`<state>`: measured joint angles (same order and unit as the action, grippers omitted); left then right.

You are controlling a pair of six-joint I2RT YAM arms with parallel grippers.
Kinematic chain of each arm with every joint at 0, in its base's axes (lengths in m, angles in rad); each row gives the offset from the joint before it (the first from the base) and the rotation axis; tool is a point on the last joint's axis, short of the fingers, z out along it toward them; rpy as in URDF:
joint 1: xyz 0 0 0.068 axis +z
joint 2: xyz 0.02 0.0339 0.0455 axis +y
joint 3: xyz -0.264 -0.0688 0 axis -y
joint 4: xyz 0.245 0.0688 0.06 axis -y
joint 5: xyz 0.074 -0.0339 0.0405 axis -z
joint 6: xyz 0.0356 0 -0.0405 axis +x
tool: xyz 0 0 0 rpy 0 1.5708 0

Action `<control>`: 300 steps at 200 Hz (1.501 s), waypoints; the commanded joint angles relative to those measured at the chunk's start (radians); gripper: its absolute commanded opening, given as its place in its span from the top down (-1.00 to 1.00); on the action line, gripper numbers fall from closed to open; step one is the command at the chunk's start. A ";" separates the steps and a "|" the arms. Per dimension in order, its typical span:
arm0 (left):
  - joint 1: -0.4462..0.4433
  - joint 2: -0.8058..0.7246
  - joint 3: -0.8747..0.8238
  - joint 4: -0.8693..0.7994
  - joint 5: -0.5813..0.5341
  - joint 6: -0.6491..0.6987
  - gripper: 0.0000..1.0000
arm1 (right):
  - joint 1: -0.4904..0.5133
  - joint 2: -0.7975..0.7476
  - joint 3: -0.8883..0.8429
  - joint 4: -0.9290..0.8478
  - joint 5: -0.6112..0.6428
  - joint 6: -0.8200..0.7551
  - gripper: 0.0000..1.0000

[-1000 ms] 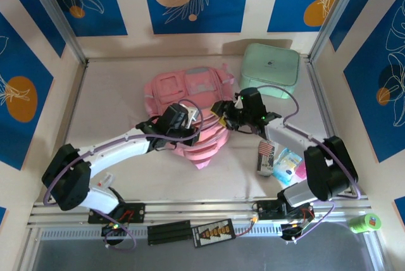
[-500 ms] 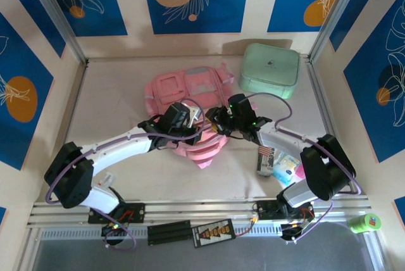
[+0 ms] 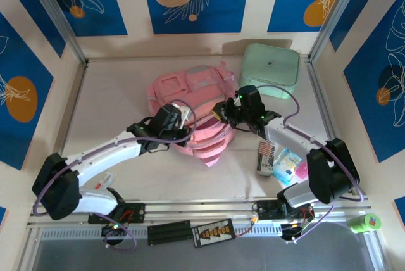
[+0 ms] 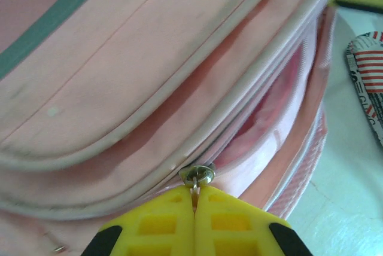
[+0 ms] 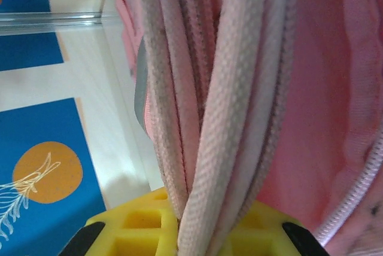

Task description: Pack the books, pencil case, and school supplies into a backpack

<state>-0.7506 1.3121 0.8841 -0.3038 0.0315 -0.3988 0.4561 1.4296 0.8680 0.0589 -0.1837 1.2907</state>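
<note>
As the overhead view shows, the soft light-pink fabric backpack (image 3: 190, 90) lies mid-table. At the left wrist, the left gripper (image 4: 194, 196) is closed tight on its small metal zipper pull (image 4: 199, 175); at the right wrist, the right gripper (image 5: 200, 211) pinches its pale woven strap (image 5: 209, 118).

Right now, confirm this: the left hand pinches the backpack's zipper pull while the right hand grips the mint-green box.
Not the box. The right hand grips the backpack's pink straps, as the right wrist view shows. The left hand does pinch the zipper pull.
</note>
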 commanded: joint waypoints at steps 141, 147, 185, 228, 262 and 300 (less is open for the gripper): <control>0.414 0.132 0.050 0.019 0.028 0.599 1.00 | -0.130 0.007 0.136 -0.088 -0.234 -0.205 0.78; 0.426 0.148 0.067 0.012 0.037 0.618 1.00 | -0.132 0.010 0.140 -0.094 -0.236 -0.218 0.78; 0.456 0.229 0.172 -0.012 0.065 0.679 1.00 | -0.144 0.051 0.157 -0.070 -0.301 -0.266 0.78; 0.468 0.293 0.280 -0.072 0.068 0.594 0.74 | -0.130 0.132 0.127 0.060 -0.352 -0.205 0.78; 0.480 0.192 0.249 -0.117 0.057 0.466 0.01 | -0.070 0.183 0.102 0.144 -0.262 -0.116 0.76; 0.502 0.006 0.161 -0.135 -0.005 0.239 -0.60 | 0.028 0.280 0.170 0.142 -0.162 -0.097 0.75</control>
<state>-0.2703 1.4288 1.0801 -0.3965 0.0841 0.0193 0.4202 1.6493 0.9871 0.1619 -0.3679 1.1690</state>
